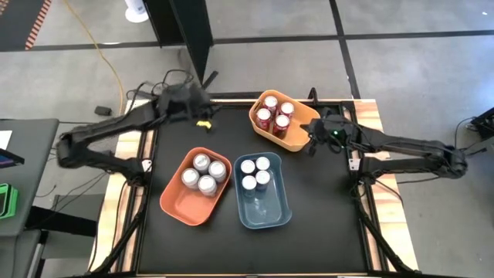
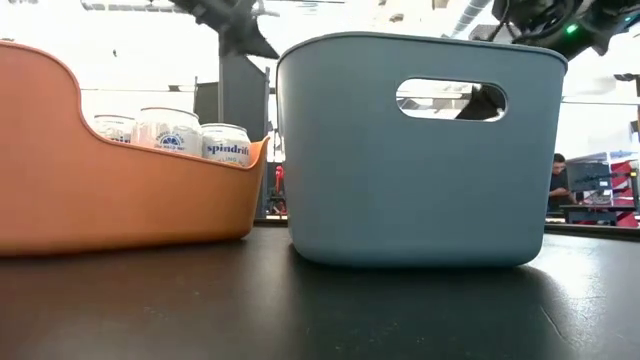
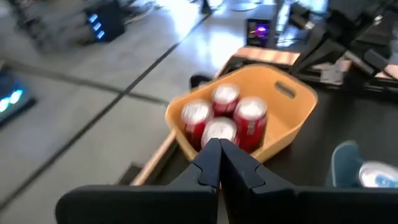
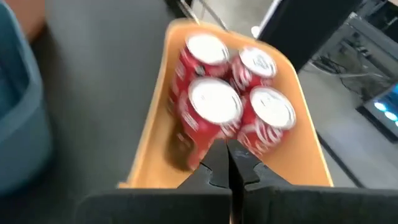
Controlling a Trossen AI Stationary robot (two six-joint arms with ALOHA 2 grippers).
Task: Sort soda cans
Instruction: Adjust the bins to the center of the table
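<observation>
Several red cans (image 1: 274, 114) stand upright in the yellow-orange bin (image 1: 299, 137) at the table's far right. Silver-white cans (image 1: 204, 174) stand at the far end of the orange bin (image 1: 185, 202), and cans with pale tops (image 1: 255, 172) at the far end of the blue bin (image 1: 266, 208). My left gripper (image 3: 219, 145) is shut and empty, hovering near the table's far edge (image 1: 199, 104) to the left of the red cans (image 3: 224, 118). My right gripper (image 4: 227, 145) is shut and empty, just right of the yellow-orange bin (image 1: 312, 139), looking down on the red cans (image 4: 230, 102).
The small yellow thing above the black table near the far edge is part of my left gripper. In the low view the blue bin (image 2: 415, 150) and orange bin (image 2: 100, 195) stand close in front, with bare table toward the near edge (image 1: 255, 251).
</observation>
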